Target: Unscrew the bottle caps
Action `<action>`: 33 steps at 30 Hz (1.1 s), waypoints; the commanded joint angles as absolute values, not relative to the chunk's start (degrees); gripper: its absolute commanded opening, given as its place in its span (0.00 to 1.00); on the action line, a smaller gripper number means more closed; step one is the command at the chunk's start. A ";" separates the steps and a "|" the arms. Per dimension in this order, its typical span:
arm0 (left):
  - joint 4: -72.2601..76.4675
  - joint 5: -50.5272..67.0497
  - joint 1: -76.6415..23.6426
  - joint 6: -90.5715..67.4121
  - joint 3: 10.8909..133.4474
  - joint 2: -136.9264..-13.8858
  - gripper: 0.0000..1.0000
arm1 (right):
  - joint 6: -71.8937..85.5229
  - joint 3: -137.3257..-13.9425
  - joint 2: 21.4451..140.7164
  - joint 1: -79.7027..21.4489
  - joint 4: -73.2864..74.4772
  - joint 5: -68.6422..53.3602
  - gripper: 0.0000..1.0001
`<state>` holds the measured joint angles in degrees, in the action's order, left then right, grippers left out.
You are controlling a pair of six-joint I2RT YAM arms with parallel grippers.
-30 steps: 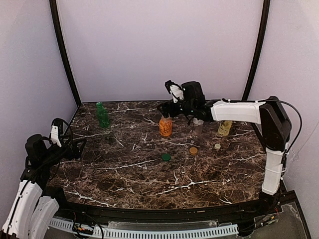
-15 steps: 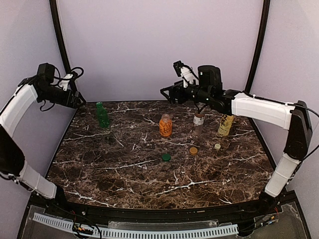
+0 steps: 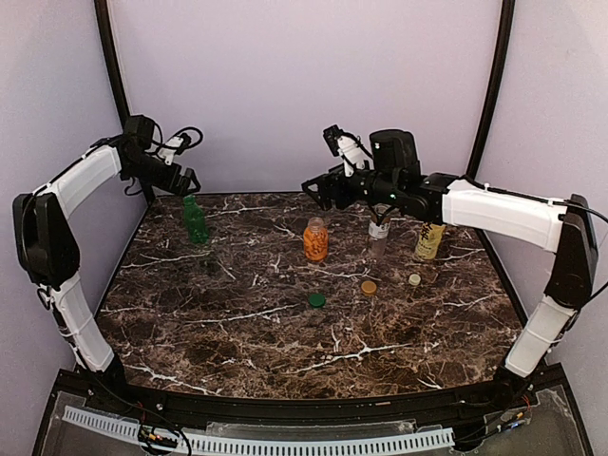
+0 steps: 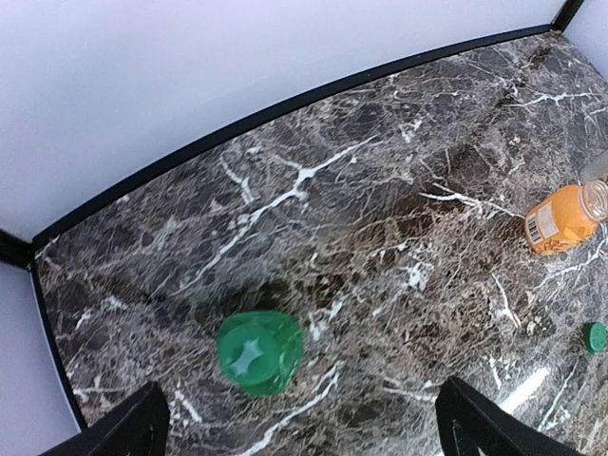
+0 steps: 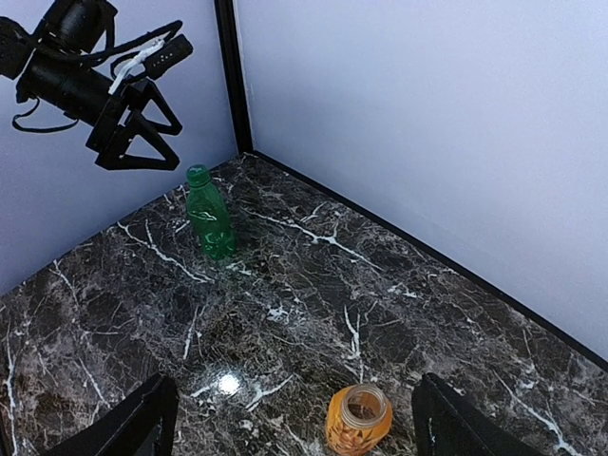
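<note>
The slim green bottle [image 3: 195, 221] stands at the back left with its green cap [image 3: 188, 200] on; the left wrist view shows it from above [image 4: 259, 351]. My left gripper [image 3: 182, 179] hovers open and empty above it. The orange juice bottle [image 3: 315, 240] stands uncapped, its mouth open in the right wrist view [image 5: 358, 418]. My right gripper [image 3: 318, 193] is open and empty above it. The short brown bottle [image 3: 379, 236] and the yellow tea bottle [image 3: 429, 242] stand to the right. A loose green cap [image 3: 316, 299], a golden-brown cap [image 3: 369, 286] and a cream-white cap [image 3: 414, 279] lie on the table.
The dark marble table [image 3: 237, 332] is closed in by pale walls with black corner posts [image 3: 119, 95]. The left arm's gripper [image 5: 133, 123] shows in the right wrist view, high above the green bottle [image 5: 209, 214].
My left arm has risen from low at the near left and swung over the green bottle. My right gripper has lifted off the orange bottle's top and hangs above it.
</note>
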<state>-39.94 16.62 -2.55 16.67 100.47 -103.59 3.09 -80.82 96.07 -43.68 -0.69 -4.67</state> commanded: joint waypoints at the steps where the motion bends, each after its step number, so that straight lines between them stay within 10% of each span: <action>1: -29.27 9.04 -4.75 13.78 95.68 -103.22 0.99 | 3.52 -83.03 93.87 -44.68 1.35 -2.00 0.84; 13: -20.69 1.70 -6.45 14.15 88.17 -105.44 0.95 | 2.23 -85.37 95.94 -45.45 3.37 -0.71 0.85; 33: -23.05 5.00 -6.46 14.36 87.70 -105.16 0.03 | 0.37 -84.99 95.18 -45.73 4.43 1.42 0.85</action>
